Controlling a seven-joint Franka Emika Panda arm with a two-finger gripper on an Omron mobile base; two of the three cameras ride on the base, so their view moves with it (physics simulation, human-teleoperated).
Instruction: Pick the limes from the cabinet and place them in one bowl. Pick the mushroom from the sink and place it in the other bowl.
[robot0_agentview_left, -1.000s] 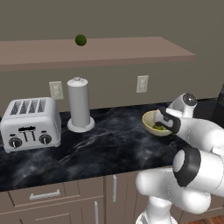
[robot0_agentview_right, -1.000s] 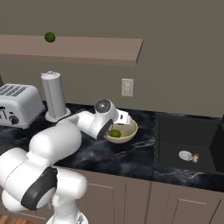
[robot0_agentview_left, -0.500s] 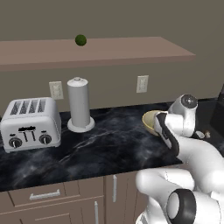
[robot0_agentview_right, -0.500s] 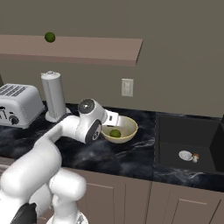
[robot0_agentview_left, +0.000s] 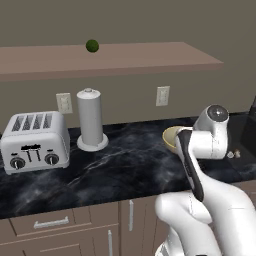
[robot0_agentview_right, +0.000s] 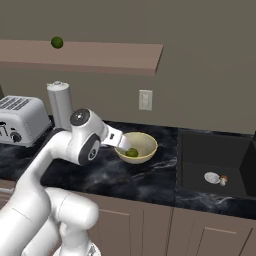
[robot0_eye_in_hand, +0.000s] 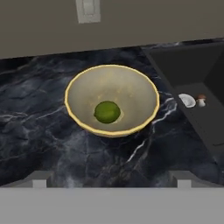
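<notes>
Jaws are held wide apart above the bowl (robot0_eye_in_hand: 87, 78). One lime (robot0_eye_in_hand: 107, 112) is seen inside. At 3 o'clock, the mushroom (robot0_eye_in_hand: 201, 100) is seen in the sink (robot0_eye_in_hand: 183, 65).

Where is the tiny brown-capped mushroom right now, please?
The tiny brown-capped mushroom stands in the matte black sink, just right of the round silver drain.

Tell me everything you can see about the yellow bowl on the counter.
The bowl is round, shallow and pale yellow-cream, smooth and plain, with a slightly brighter rim. It sits upright on the black marbled counter, left of the sink in the right base view and below a wall outlet. One dark green lime rests inside, near the bottom. Nothing else touches it; the end effector is open and holds nothing.
</notes>
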